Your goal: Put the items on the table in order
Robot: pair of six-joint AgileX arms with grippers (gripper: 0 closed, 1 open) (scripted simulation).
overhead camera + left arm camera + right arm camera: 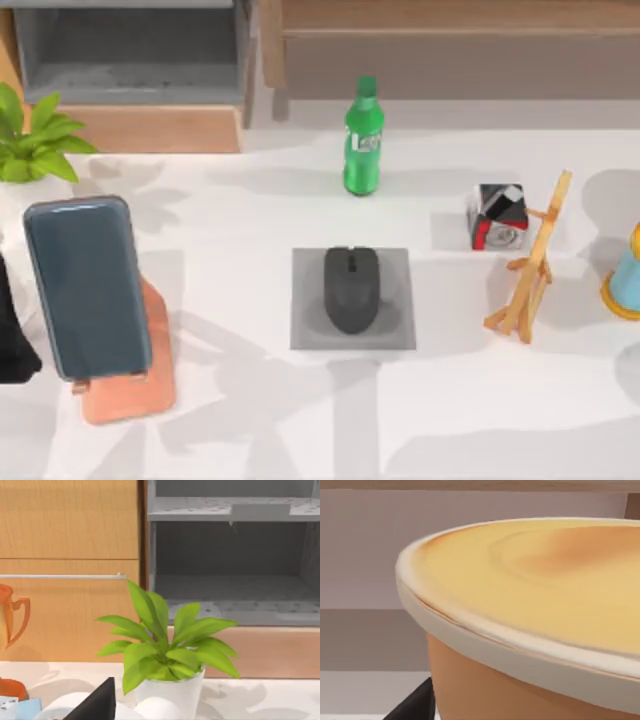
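Top view: glossy slab smartphone (pixel 87 287) leans on a copper stand (pixel 140 385); matte mouse (pixel 351 289) sits on a square grey pad (pixel 303 330).

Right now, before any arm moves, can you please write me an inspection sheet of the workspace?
Surface: white table, shadows across it, no spills seen.
Job's things: black mouse lies on a grey pad at the centre; dark blue-grey smartphone leans on a copper stand at the left.
Clutter: green bottle upright behind the mouse; small black-red-white cube, wooden easel-like stand, and a yellow and blue object at the right; potted plant at the far left.
Grippers: a dark shape sits at the left edge, state unclear.
Cables: nothing seen.
Surroundings: wooden cabinet and grey shelf behind the table.
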